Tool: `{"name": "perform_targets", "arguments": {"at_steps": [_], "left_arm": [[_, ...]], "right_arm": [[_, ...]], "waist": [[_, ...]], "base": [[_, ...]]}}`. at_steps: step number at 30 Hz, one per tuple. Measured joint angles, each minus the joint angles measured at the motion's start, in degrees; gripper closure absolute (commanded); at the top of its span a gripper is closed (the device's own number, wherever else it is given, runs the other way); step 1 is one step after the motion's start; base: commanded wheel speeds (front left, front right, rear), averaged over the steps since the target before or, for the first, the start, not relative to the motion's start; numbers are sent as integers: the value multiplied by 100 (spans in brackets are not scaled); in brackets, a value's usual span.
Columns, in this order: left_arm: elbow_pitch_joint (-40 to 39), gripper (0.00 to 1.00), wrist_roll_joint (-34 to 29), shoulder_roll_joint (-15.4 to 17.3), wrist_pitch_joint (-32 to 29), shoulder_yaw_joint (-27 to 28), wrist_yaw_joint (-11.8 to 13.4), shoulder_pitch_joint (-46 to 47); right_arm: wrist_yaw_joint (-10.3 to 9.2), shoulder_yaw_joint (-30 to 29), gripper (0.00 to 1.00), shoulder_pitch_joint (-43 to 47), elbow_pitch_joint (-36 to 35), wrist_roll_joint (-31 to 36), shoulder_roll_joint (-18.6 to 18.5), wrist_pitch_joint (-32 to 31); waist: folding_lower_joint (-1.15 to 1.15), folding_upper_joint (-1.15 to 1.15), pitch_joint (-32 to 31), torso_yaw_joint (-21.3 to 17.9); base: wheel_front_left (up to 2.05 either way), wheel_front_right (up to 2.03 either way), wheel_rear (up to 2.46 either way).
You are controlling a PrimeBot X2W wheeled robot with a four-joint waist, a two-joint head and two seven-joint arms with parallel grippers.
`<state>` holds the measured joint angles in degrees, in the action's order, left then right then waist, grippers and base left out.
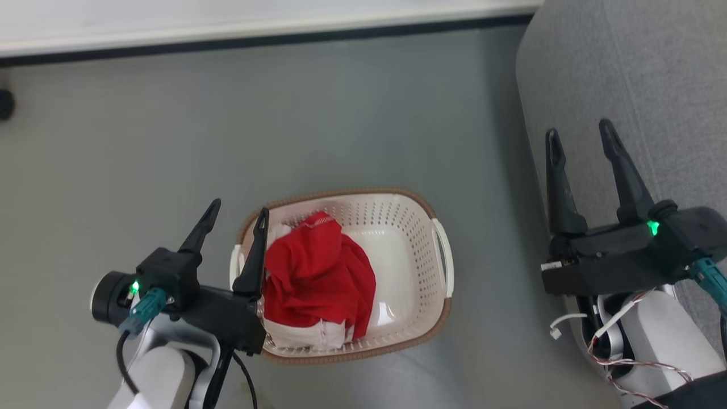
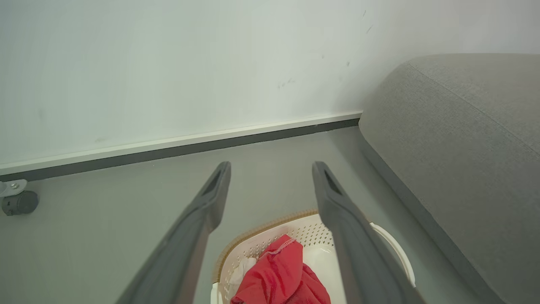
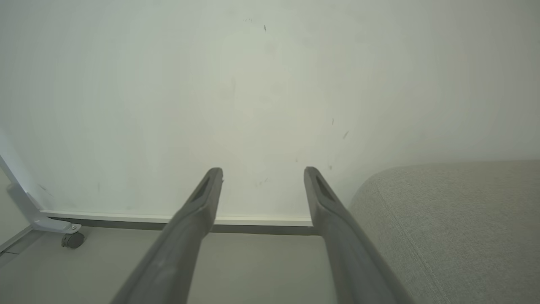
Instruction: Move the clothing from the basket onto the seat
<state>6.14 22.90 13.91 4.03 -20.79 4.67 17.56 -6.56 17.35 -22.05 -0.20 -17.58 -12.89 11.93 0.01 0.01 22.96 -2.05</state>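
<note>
Two spread, empty claws, left claw [image 1: 239, 207] over basket [image 1: 397, 216] of clothing [image 1: 318, 272], right claw [image 1: 578, 128] by seat [image 1: 625, 68]

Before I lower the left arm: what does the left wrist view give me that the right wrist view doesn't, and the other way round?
Left wrist view's own: the open left claw with the basket below it, red and white clothing heaped inside.
Right wrist view's own: the open, empty right claw aimed at the wall, and a white frame leg rising from the castor.
Shared: the grey seat on the right, wall, baseboard, floor, and a castor at far left.
</note>
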Motion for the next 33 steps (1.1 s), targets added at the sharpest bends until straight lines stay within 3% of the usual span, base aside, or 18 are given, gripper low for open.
{"name": "perform_targets", "arguments": {"at_steps": [12,33], "left_arm": [[623,0,-305,118,-325,-282,-323,780],[1975,0,-690,413,-724,-822,-880,1553]], "right_arm": [[-3,86,0,-700,-326,116,225,-7],[-4,296,0,-1306,-225,198,688,129]], "waist": [[0,1,1021,-308],[-1,0,2380,-1042]], "base": [[0,0,0],[0,0,0]]}}
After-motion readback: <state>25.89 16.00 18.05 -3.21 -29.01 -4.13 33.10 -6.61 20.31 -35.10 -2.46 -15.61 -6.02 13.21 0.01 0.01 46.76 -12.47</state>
